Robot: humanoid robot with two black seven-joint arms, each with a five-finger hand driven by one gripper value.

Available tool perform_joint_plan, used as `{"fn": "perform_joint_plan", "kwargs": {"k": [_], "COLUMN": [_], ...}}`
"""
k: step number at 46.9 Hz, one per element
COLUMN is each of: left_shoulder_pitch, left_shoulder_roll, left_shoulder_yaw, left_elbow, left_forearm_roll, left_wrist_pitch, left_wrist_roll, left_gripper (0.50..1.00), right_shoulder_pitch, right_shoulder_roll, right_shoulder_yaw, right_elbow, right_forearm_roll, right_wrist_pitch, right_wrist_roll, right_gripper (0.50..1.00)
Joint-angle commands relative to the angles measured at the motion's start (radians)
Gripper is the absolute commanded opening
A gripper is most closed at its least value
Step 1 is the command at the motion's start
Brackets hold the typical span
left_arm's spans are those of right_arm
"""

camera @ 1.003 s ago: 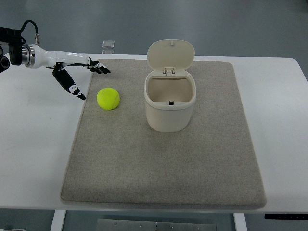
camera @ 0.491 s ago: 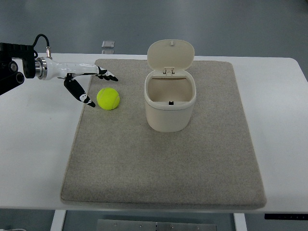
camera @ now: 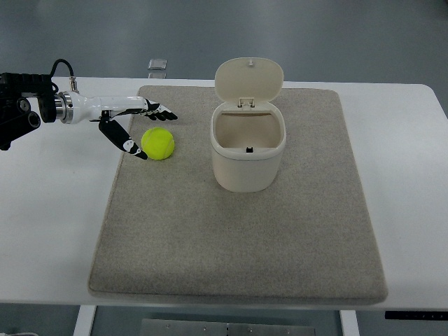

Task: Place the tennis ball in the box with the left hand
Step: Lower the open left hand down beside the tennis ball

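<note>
A yellow-green tennis ball (camera: 158,143) lies on the grey mat (camera: 238,231), left of the cream box (camera: 248,147). The box stands upright with its lid (camera: 248,78) tipped back, so the inside shows and looks empty. My left hand (camera: 152,131) reaches in from the left edge and is open. Its fingers (camera: 159,110) stretch just beyond the ball's far side, and its thumb (camera: 126,142) sits close against the ball's left side. The hand frames the ball without closing on it.
The mat covers most of a white table (camera: 49,210). A small clear object (camera: 158,65) lies at the table's far edge, behind the mat. The right arm does not show.
My left hand has moved right, from the mat's left edge up to the ball. Thumb and fingers now bracket it. The ball and box have stayed put.
</note>
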State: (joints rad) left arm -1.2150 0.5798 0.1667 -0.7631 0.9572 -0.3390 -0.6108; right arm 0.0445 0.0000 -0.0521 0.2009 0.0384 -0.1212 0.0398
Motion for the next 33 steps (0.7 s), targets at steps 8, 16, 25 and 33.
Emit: {"fn": "perform_joint_plan", "kwargs": {"k": [8,16,25,33], "left_shoulder_pitch": [0.011,0.011,0.015,0.046], "left_shoulder_roll": [0.0,-0.006,-0.02,-0.02], "left_shoulder_yaw": [0.002,0.001,0.001,0.002], "left_elbow": [0.025,0.038,0.038,0.039], "left_forearm_roll": [0.002,-0.002,-0.003,0.003], "left_wrist_pitch": [0.001,0.015,0.021,0.031], "left_wrist_roll": [0.0,0.0,0.0,0.0], "left_gripper": [0.943,0.943,0.943,0.943], "right_shoulder_pitch": [0.0,0.0,0.0,0.0], "right_shoulder_roll": [0.0,0.0,0.0,0.0], "right_shoulder_yaw": [0.0,0.0,0.0,0.0], "right_elbow": [0.0,0.0,0.0,0.0], "right_forearm_roll": [0.0,0.0,0.0,0.0], "right_wrist_pitch": [0.0,0.0,0.0,0.0], "right_wrist_roll": [0.0,0.0,0.0,0.0], "right_gripper": [0.901,0.901,0.901,0.901]}}
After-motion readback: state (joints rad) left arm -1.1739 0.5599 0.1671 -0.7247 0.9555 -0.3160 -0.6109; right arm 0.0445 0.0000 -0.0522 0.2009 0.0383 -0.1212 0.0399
